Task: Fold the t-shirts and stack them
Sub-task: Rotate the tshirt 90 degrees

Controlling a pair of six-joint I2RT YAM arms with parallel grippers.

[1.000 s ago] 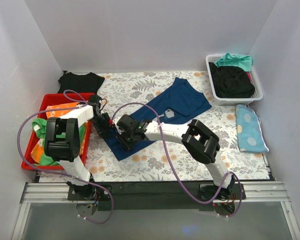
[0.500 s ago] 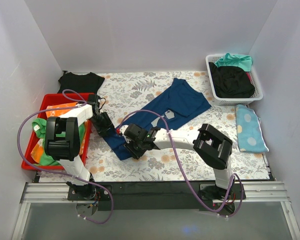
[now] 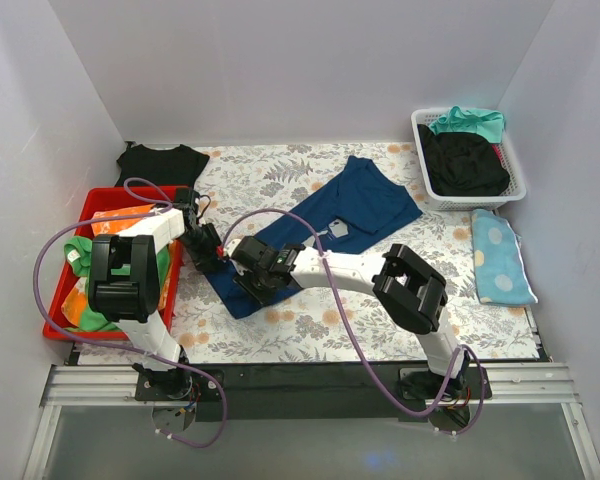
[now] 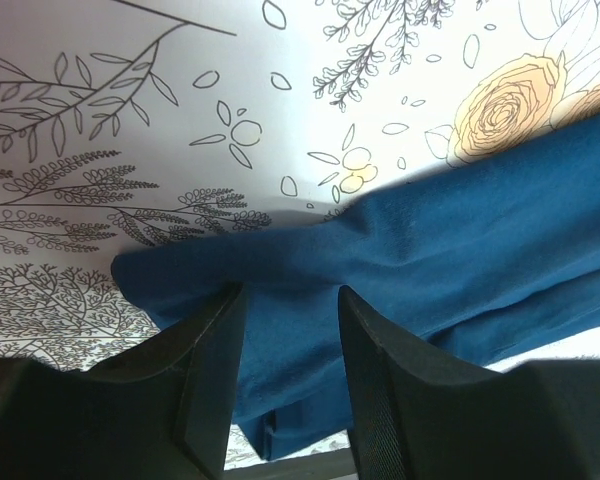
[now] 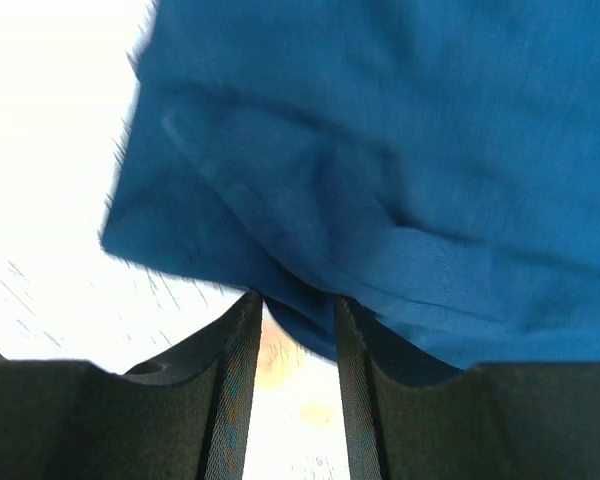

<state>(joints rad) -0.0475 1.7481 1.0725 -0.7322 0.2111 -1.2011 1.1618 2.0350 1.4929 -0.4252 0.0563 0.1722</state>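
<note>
The navy blue t-shirt (image 3: 350, 205) lies spread across the floral tablecloth, its pale print (image 3: 337, 229) facing up. My left gripper (image 3: 208, 256) is at the shirt's near-left hem. In the left wrist view its jaws (image 4: 285, 295) stand narrowly apart with bunched navy cloth (image 4: 460, 230) between them. My right gripper (image 3: 260, 274) is just to the right on the same hem. In the right wrist view (image 5: 295, 300) a fold of the navy cloth (image 5: 430, 150) sits between its fingertips. A black t-shirt (image 3: 465, 165) and a teal one (image 3: 470, 122) are in the basket.
A red bin (image 3: 102, 197) with green and orange clothes stands at the left, close to my left arm. Another black shirt (image 3: 160, 162) lies at the back left. The white basket (image 3: 432, 192) is at the back right. A pale blue spotted cloth (image 3: 500, 258) lies in front of it.
My right gripper swung towards the near edge, then came back up and left. The left gripper shifted only slightly. The hem stays bunched between them.
</note>
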